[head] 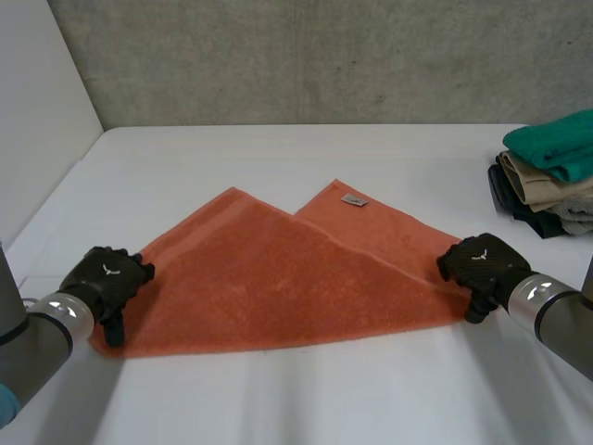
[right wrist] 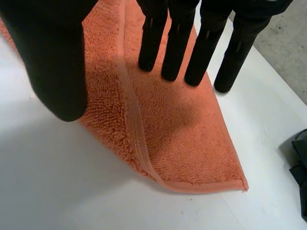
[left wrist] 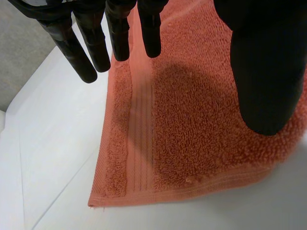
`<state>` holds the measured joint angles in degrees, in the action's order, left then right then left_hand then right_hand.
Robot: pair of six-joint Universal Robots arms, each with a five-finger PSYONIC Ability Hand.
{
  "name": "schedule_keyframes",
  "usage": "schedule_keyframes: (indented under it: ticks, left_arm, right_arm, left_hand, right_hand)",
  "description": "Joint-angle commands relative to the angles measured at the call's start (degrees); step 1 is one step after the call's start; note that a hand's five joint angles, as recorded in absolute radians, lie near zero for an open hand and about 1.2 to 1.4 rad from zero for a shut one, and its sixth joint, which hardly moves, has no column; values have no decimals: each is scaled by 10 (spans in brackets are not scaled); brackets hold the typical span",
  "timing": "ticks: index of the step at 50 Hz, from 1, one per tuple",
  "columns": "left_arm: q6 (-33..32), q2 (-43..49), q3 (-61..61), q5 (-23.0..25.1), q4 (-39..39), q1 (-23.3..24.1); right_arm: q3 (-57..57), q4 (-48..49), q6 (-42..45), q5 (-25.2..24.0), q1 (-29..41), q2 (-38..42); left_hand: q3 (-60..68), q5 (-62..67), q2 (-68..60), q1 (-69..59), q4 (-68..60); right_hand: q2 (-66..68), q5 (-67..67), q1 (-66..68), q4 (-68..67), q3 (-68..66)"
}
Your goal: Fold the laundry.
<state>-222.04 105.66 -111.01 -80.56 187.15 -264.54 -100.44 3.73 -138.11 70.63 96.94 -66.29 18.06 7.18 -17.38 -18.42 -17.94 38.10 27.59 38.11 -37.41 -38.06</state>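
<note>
An orange towel (head: 278, 287) lies on the white table (head: 278, 148), with one layer folded over at a slant, so that a corner with a small grey label (head: 353, 199) pokes out behind. My left hand (head: 107, 278) is over the towel's near left corner. In the left wrist view its fingers (left wrist: 96, 43) are straight and the thumb stands apart above the towel (left wrist: 192, 124), holding nothing. My right hand (head: 482, 264) is over the right corner. Its fingers (right wrist: 177, 48) are straight above the doubled edge of the towel (right wrist: 182, 134), and its thumb is off to the side.
A stack of folded laundry (head: 551, 176), green on top of beige and dark pieces, stands at the table's right edge; a dark piece (right wrist: 300, 167) of it lies beyond the towel's corner. A grey wall runs behind the table.
</note>
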Motion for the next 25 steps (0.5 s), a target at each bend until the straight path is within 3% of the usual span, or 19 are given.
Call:
schedule_keyframes:
  ticks: [1,16,25]
  left_arm:
    - [-6,6,-5,1,8,4]
    - [-28,7,-15,4,19,14]
    - [-45,5,-18,9,17,7]
  right_arm:
    - [-3,27,-16,-1,-1,13]
    - [18,40,-55,13,23,0]
    - [75,37,-82,105,56,27]
  left_hand:
    - [-13,-4,6,16,12]
    - [95,103,-102,-91,-96]
    - [101,110,-108,-98,-103]
  right_hand:
    - [419,424,419,-426,-419]
    - [419,424,419,-426,-419]
    - [419,424,419,-426,-419]
